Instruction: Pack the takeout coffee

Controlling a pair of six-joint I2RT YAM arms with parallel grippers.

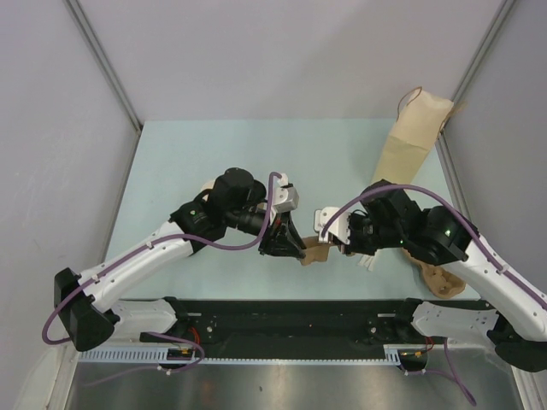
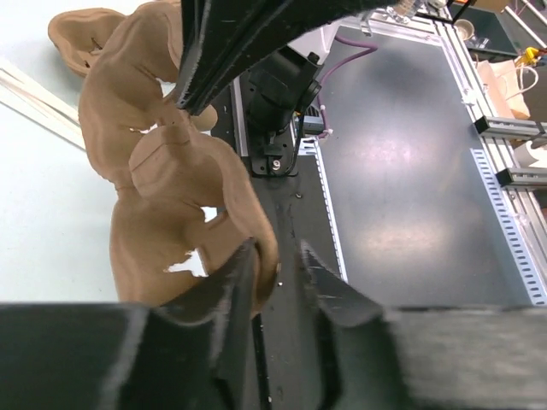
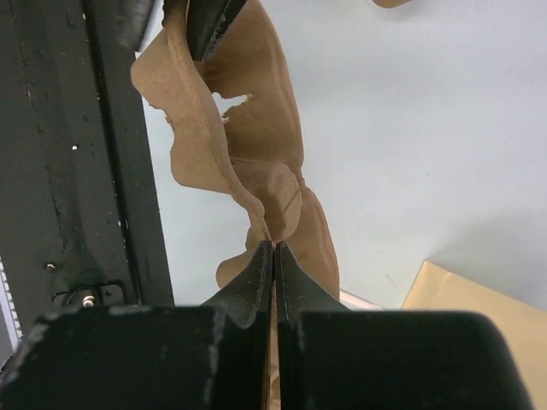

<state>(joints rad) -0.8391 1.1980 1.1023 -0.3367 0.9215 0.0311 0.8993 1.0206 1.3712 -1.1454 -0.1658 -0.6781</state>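
The takeout coffee is mostly hidden behind my left arm. A brown moulded-pulp cup tray [image 1: 318, 251] hangs between my two grippers, near the table's front edge. My right gripper [image 3: 273, 248] is shut on one thin rim of the tray [image 3: 248, 111]. At the opposite end, my left gripper [image 2: 278, 265] straddles the tray's rim [image 2: 162, 171]. That rim lies against one finger, and a clear gap shows to the other finger. In the top view the left gripper [image 1: 295, 252] and right gripper [image 1: 342, 248] face each other across the tray.
A tall tan paper bag [image 1: 419, 137] lies at the back right, against the wall. Another brown pulp piece [image 1: 440, 280] rests under the right arm. White strips [image 1: 366, 260] lie on the table beside the tray. The black base rail [image 1: 291, 329] runs along the near edge.
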